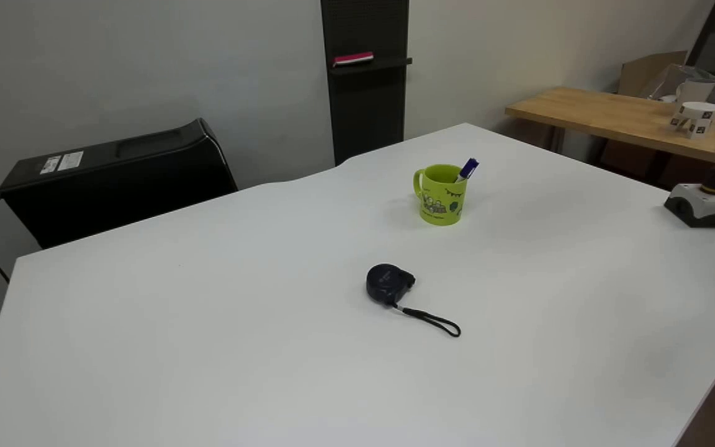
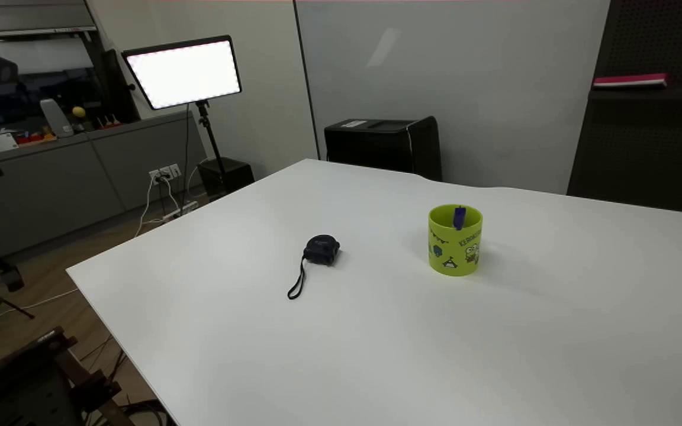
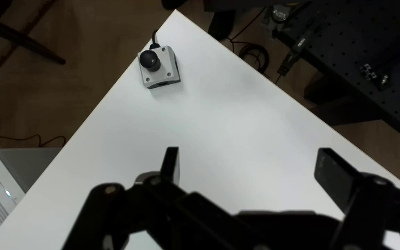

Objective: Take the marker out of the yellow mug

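The yellow mug, yellow-green with printed pictures, stands upright on the white table in both exterior views (image 1: 441, 203) (image 2: 454, 253). The marker leans inside it, with its dark blue cap end (image 1: 469, 168) above the rim; the cap also shows in an exterior view (image 2: 459, 218). A short bit of white body shows below the cap; the rest is hidden in the mug. My gripper (image 3: 249, 151) shows only in the wrist view, its fingers wide apart with nothing between them, above the white table. The mug and marker are out of the wrist view.
A black round tape measure with a cord loop lies near the mug in both exterior views (image 1: 387, 284) (image 2: 321, 249). A grey box with a black knob (image 3: 160, 66) stands near a table corner, also seen in an exterior view (image 1: 707, 203). The white table's (image 3: 227, 114) edges show in every view.
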You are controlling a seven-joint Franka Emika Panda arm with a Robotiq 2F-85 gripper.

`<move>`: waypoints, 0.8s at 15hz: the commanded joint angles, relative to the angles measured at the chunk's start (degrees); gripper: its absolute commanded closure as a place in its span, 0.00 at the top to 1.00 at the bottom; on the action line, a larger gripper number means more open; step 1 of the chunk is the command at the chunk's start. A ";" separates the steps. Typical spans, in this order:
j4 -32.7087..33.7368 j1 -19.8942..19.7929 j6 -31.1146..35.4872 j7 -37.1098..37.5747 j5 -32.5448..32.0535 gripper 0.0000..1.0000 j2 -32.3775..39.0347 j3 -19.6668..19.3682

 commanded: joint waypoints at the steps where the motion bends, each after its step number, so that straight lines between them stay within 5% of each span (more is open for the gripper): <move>1: -1.31 -1.49 6.69 0.48 -0.87 1.00 2.08 0.48; 12: -1.07 -4.41 28.02 0.95 5.78 1.00 12.75 0.53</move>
